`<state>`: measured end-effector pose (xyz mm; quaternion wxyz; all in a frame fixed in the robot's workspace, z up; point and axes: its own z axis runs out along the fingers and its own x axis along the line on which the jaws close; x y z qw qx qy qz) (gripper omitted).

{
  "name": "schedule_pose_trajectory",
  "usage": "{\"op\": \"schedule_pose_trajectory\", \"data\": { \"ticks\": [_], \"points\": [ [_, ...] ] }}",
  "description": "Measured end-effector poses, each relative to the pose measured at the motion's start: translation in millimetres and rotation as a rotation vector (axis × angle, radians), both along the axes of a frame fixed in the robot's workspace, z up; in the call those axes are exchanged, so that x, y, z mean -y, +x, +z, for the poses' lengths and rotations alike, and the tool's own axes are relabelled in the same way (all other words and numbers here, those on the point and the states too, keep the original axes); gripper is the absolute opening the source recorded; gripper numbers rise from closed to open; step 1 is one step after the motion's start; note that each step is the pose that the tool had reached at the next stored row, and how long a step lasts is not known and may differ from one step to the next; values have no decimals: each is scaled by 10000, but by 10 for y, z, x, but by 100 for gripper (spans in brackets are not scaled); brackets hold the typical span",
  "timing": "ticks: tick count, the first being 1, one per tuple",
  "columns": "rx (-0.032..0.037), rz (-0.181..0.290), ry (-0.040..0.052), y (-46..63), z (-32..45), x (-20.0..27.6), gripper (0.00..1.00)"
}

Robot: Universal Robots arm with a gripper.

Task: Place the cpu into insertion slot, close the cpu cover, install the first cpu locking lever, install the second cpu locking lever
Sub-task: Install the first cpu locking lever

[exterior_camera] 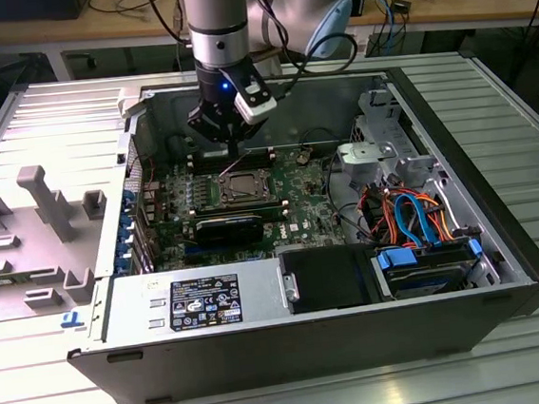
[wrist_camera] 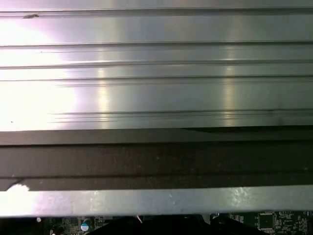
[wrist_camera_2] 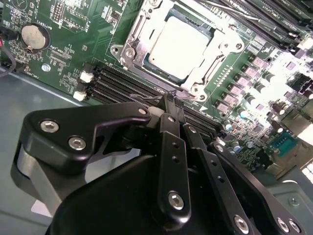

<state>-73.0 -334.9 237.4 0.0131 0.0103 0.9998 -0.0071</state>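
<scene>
Silver-grey cpu (wrist_camera_2: 180, 45) lies seated in the insertion slot (wrist_camera_2: 146, 29) at upper centre under the closed cpu cover (wrist_camera_2: 222, 41); closed fingers (wrist_camera_2: 169, 105) touch a locking lever (wrist_camera_2: 146, 99), suggesting lever installation.

The pincer (wrist_camera_2: 172, 100) hangs just above the edge of the socket (wrist_camera_2: 181, 46), which lies flat and open from above. Close beside its tips run the black memory slots (wrist_camera_2: 122, 83). Behind it stands the case wall (exterior_camera: 268, 86); in front of the socket a black card (exterior_camera: 226, 228) rises.
</scene>
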Motion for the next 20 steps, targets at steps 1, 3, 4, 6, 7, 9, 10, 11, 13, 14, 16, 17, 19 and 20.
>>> {"op": "schedule_pose_trajectory", "data": {
  "ticks": [1, 3, 4, 6, 7, 9, 10, 11, 13, 14, 16, 17, 19, 20],
  "points": [
    [0, -3, -5, 7, -4, 0, 11],
    [1, -11, -4, 16, -12, -1, 11],
    [1, -13, -4, 20, -16, -2, 11],
    [1, -15, -5, 23, -22, -4, 11],
    [1, -14, -4, 23, -27, -5, 11],
    [1, -12, -4, 24, -37, -7, 11],
    [1, -12, -5, 25, -43, -10, 11],
    [0, -13, -6, 26, -45, -11, 11],
    [1, -13, -4, 36, -52, -18, 11],
    [1, -12, -4, 45, -55, -21, 11],
    [1, -13, -4, 60, -61, -27, 11],
    [2, -13, -4, 68, -65, -28, 11],
    [0, -14, -7, 88, -75, -31, 11],
    [0, -14, -7, 97, -80, -32, 11]
  ]
}}
